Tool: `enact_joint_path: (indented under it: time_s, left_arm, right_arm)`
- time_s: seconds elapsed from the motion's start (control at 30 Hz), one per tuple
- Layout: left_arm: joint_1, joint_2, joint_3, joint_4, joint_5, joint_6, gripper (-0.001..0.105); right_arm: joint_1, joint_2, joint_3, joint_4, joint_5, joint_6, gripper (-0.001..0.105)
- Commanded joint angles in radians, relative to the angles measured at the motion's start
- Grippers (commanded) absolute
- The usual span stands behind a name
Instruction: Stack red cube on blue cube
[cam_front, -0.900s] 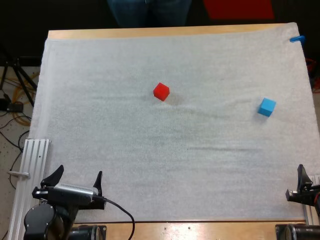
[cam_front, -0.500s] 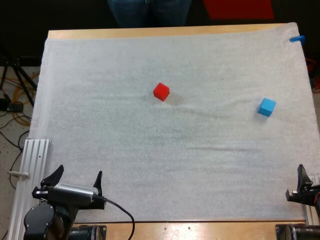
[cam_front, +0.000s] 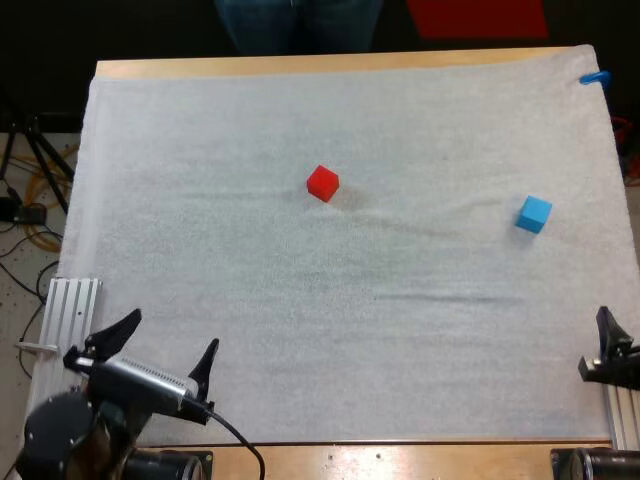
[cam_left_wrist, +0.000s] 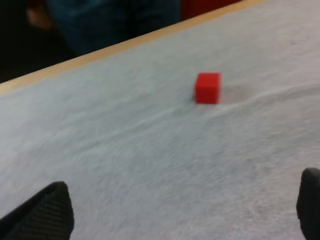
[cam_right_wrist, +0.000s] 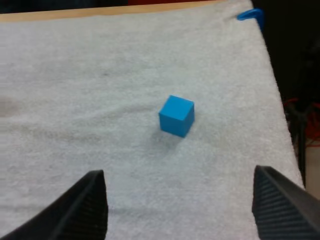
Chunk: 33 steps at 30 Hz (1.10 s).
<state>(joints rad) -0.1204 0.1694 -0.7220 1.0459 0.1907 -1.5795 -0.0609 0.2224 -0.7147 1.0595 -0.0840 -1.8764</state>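
Observation:
A red cube (cam_front: 322, 183) rests near the middle of the white mat, and the left wrist view catches it (cam_left_wrist: 207, 88) far ahead of my fingers. The blue cube (cam_front: 533, 213) lies toward the mat's right side; it also sits (cam_right_wrist: 176, 115) well beyond my right fingers. My left gripper (cam_front: 168, 345) is open at the near left corner of the mat, holding nothing. At the near right edge my right gripper (cam_front: 608, 345) stands open too, its fingers (cam_right_wrist: 82, 207) spread wide apart.
A person's legs (cam_front: 298, 22) stand beyond the table's far edge. An aluminium rail (cam_front: 62, 320) lies along the mat's left side near my left arm. The mat (cam_front: 350, 330) between the grippers and the cubes is bare.
My left gripper has turned and shifted slightly right and forward. My right gripper has risen a little. Both cubes stay put.

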Motion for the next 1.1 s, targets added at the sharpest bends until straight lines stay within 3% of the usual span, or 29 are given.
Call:
enact_joint_path:
  time_s: [0.0, 0.2, 0.37, 0.63, 0.83, 0.93, 1.07]
  left_arm:
    - [-0.036, 0.035, -0.033, -0.003, 0.002, 0.003, 0.087]
    - [-0.194, 0.177, -0.158, 0.032, 0.002, 0.018, 0.087]
    - [-0.312, 0.274, -0.26, 0.14, 0.002, 0.049, 0.087]
    - [-0.333, 0.299, -0.29, 0.126, 0.009, 0.049, 0.087]
    - [-0.333, 0.299, -0.29, 0.126, 0.009, 0.046, 0.087]
    - [-0.333, 0.299, -0.29, 0.126, 0.009, 0.044, 0.087]
    - [-0.333, 0.299, -0.29, 0.129, 0.009, 0.044, 0.087]
  right_arm:
    - [-0.006, 0.035, -0.038, 0.008, -0.033, -0.007, 0.061]
    - [0.005, 0.188, -0.176, 0.072, -0.082, -0.012, 0.061]
    - [0.099, 0.307, -0.315, 0.166, -0.076, -0.051, 0.061]
    - [0.292, 0.496, -0.452, 0.155, -0.073, -0.057, 0.061]
    - [0.456, 0.713, -0.537, 0.051, -0.015, -0.062, 0.061]
    - [0.54, 0.844, -0.592, -0.012, 0.028, -0.108, 0.061]
    - [0.605, 1.027, -0.682, -0.051, 0.053, -0.171, 0.07]
